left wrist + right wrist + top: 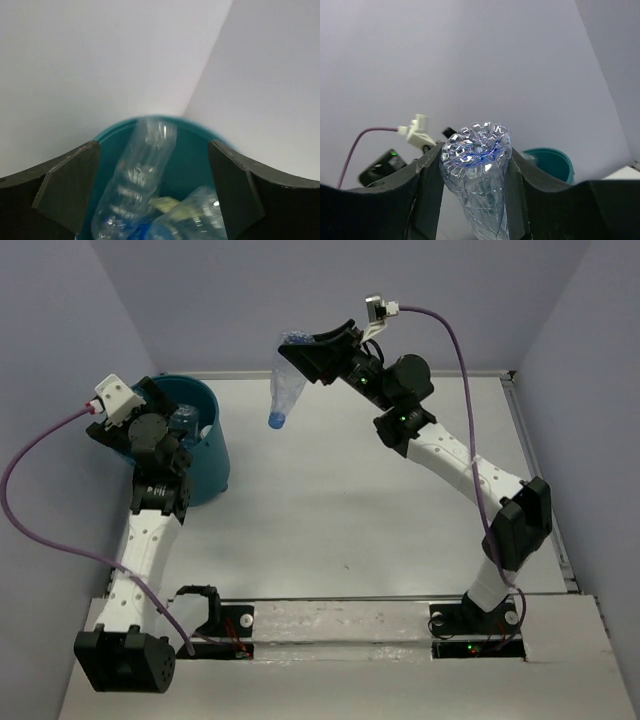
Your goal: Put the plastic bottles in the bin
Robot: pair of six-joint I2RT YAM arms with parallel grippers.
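The teal bin stands at the far left of the table. My left gripper hovers open over its mouth. Inside it lie clear plastic bottles: one unlabelled bottle leaning on the wall and another beside it. My right gripper is shut on a crumpled clear bottle with a blue cap, held high above the table's middle, cap down. In the right wrist view the bottle's base sits between the fingers, and the bin shows beyond.
Grey walls enclose the table on three sides. The left arm stands against the bin's near side. A purple cable loops at the left, another arcs over the right arm.
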